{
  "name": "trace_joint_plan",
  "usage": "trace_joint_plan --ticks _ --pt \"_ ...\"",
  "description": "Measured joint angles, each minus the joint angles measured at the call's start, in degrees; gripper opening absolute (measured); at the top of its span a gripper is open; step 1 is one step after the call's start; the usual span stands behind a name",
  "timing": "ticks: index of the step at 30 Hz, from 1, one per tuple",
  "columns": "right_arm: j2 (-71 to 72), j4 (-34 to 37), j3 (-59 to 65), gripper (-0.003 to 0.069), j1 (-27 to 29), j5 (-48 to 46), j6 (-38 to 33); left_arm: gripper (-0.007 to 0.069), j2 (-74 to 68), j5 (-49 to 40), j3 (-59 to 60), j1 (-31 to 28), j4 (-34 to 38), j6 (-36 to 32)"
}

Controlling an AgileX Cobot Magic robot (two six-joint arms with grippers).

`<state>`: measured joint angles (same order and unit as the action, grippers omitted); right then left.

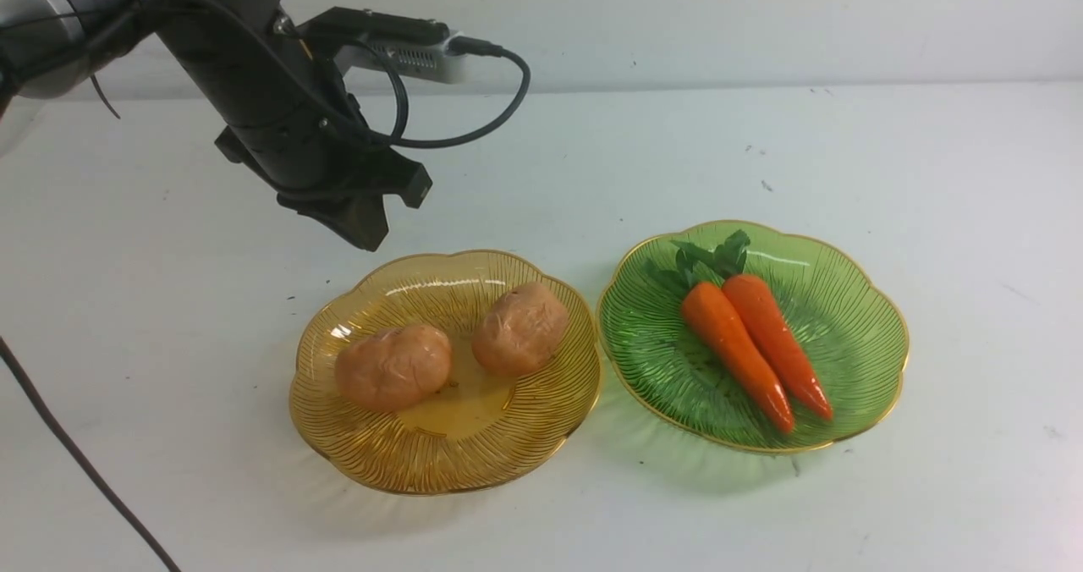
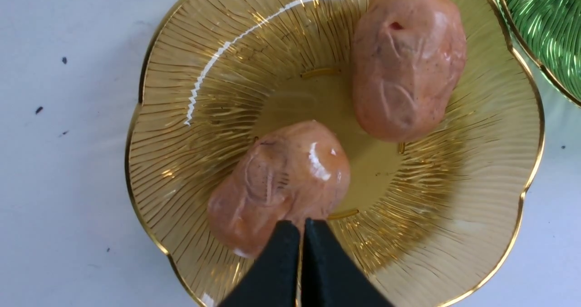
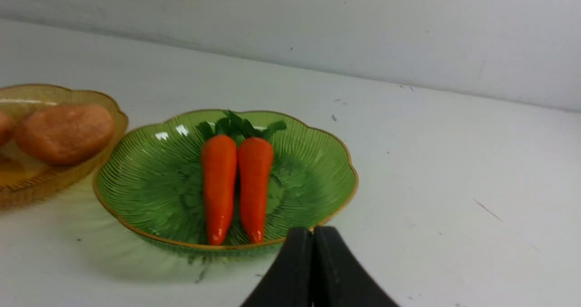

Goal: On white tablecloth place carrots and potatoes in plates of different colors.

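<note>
My left gripper (image 2: 301,227) and right gripper (image 3: 312,234) are clenched empty — the glossy tapered orange toy carrots (image 1: 755,341) look slick, best gripped mid-body

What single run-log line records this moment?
left gripper: shut, empty, above amber plate | right gripper: shut, empty | potatoes: amber plate | carrots: green plate
</note>
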<state>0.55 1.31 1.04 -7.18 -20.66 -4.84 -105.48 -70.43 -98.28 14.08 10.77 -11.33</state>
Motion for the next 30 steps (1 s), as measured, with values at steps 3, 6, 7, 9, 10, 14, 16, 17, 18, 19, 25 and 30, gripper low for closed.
trace_joint_plan --ticks 3,6,7,9,10,14,16,17,18,19,25,30 --pt "0.00 0.00 0.55 -0.0015 1.75 -0.86 0.00 -0.0004 0.06 -0.05 0.00 0.00 -0.04 -0.05" --pt "0.00 0.00 0.55 -0.0015 2.13 -1.04 0.00 -0.0004 0.39 -0.05 0.00 0.00 -0.04 -0.05" --pt "0.00 0.00 0.55 -0.0015 2.13 -1.04 0.00 -0.0004 0.42 -0.05 0.00 0.00 -0.04 -0.05" --pt "0.00 0.00 0.55 -0.0015 2.26 -1.09 0.00 -0.0004 1.49 -0.05 0.00 0.00 -0.06 0.07" --pt "0.00 0.00 0.55 -0.0015 2.25 -1.09 0.00 -0.0004 1.71 -0.05 0.00 0.00 -0.06 0.08" --pt "0.00 0.00 0.55 -0.0015 2.26 -1.16 0.00 -0.0004 4.66 -0.05 0.00 0.00 -0.11 0.48" --pt "0.00 0.00 0.55 -0.0015 2.26 -1.16 0.00 -0.0004 6.84 -0.05 0.30 0.00 -0.11 0.67" --pt "0.00 0.00 0.55 -0.0015 2.26 -1.16 0.00 -0.0004 8.64 -0.05 1.03 0.00 -0.11 0.65" --pt "0.00 -0.05 0.55 -0.0015 2.26 -1.16 0.00 -0.0004 11.70 -0.05 2.36 0.00 -0.11 0.70" --pt "0.00 -0.05 0.55 -0.0015 2.26 -1.16 0.00 -0.0004 14.24 -0.05 3.92 0.00 -0.11 0.70" --pt "0.00 -0.05 0.55 -0.0015 2.26 -1.16 0.00 -0.0004 29.54 -0.24 18.11 0.00 -0.12 0.70" --pt "0.00 -0.05 0.55 -0.0015 2.26 -1.17 0.00 -0.0004 45.52 -0.32 35.05 0.00 -0.12 -0.30"
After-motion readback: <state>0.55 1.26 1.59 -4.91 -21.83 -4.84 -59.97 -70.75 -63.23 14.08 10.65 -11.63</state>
